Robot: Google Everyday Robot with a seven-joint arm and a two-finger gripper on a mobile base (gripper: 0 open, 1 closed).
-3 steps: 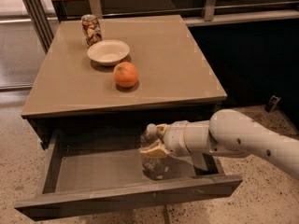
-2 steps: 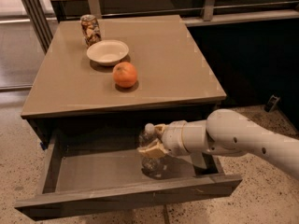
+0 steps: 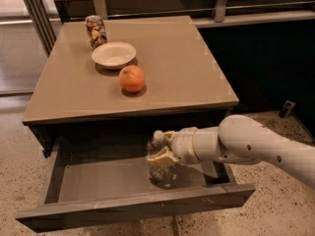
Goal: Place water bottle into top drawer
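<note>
Little has moved since the earlier frames: the arm's (image 3: 246, 144) rounded white elbox shell sits slightly further left, while bottle and gripper hold the same spot inside the drawer.

Gripper (image 3: 161, 149): positioned over the open drawer, right of centre, below the table edge. Its 2 tan fingers are opening around the upper part of the water bottle (image 3: 161, 173).

Water bottle: clear, glossy plastic, cylindrical, white cap at top, upright. Its lower body is inside the drawer, close behind the front panel. Whether the base touches the drawer floor cannot be determined.

Top drawer (image 3: 98, 181): pulled out, wide and shallow, dark grey-brown wood with a plain flat front and a smooth grey floor.

Table (image 3: 167, 58): square, flat, matte tan top with a dark edge. 3 items stand on its left half, well apart from the gripper: a round orange (image 3: 132, 78) with dimpled skin, a shallow cream bowl (image 3: 113, 55) behind it, and a patterned cylindrical can (image 3: 95, 31) at the rear.

Floor (image 3: 275, 215): speckled stone finish.
</note>
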